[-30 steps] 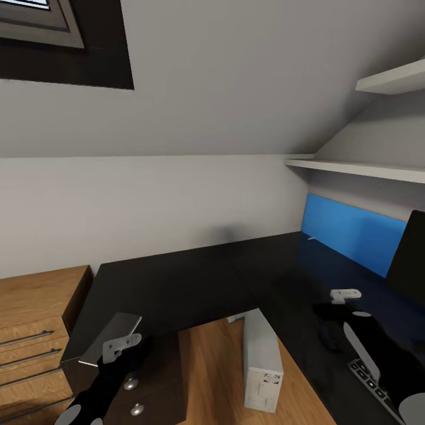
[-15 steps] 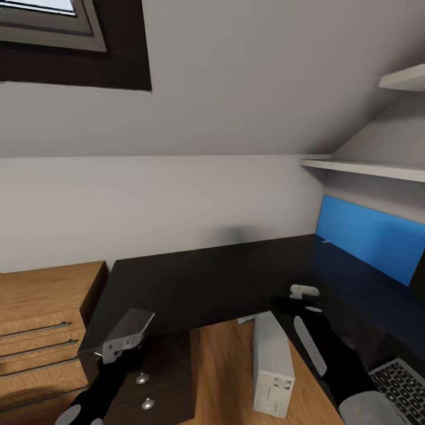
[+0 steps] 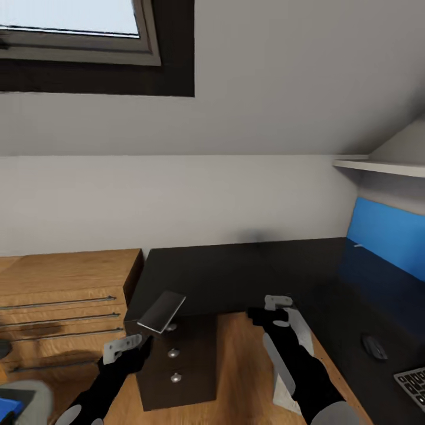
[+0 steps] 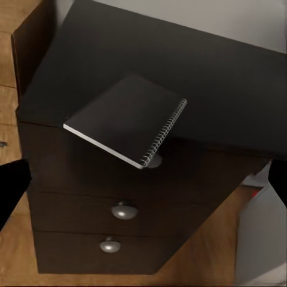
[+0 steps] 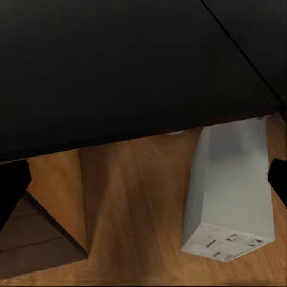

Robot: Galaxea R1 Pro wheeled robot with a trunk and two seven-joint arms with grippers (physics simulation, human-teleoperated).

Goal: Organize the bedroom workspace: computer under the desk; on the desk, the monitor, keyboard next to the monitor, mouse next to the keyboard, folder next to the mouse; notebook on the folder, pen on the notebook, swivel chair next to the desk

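Head view: the dark desk [image 3: 248, 271] crosses the middle of the frame. The notebook [image 3: 161, 311] lies at its lower-left corner, jutting past the front edge above the drawers [image 3: 174, 369]. The mouse [image 3: 374, 346] and a keyboard [image 3: 413, 386] corner sit at lower right. The left pincer [image 3: 122, 347] hangs at lower left, below the notebook and apart from it; the right pincer [image 3: 277, 303] hangs lower centre, in front of the computer [image 3: 295, 354]. Whether either is spread or pressed together cannot be told here.

Left wrist view: the notebook [image 4: 127, 118], spiral edge toward the frame's right, overhangs the desk [image 4: 209, 66] edge. Dark finger tips at both frame sides suggest a spread, empty pincer.

Right wrist view: the computer [image 5: 230, 185] stands on the floor under the desk [image 5: 119, 66] edge; tips at both sides again suggest a spread, empty pincer.

Risk: an upward nudge from the left pincer could tip the overhanging notebook off the desk.
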